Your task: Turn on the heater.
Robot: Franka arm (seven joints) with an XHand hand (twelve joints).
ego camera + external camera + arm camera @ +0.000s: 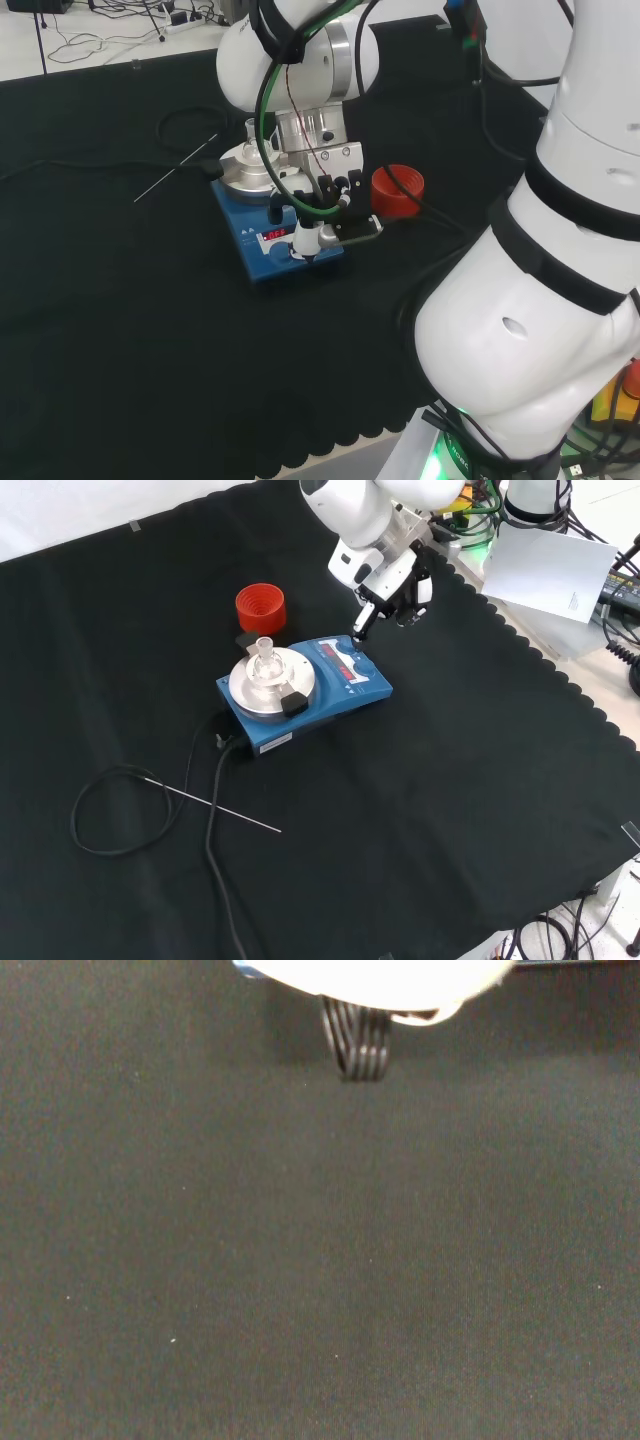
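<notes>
Hand (395, 585) at upper centre of front view, one finger extended onto heater (305, 695) panel, others curled, holding nothing. Risk: fingertip slipping past the control, or nudging the glass flask (265, 655).

In the front view, the ribbed stand (261, 607) sits behind the heater (303, 692), a thin rod (215, 808) before it.

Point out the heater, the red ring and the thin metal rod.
heater (350, 688): front view, on its blue control panel.
red ring (261, 607): front view, on its ribbed side wall.
metal rod (215, 806): front view, on the middle of its shaft.
</notes>
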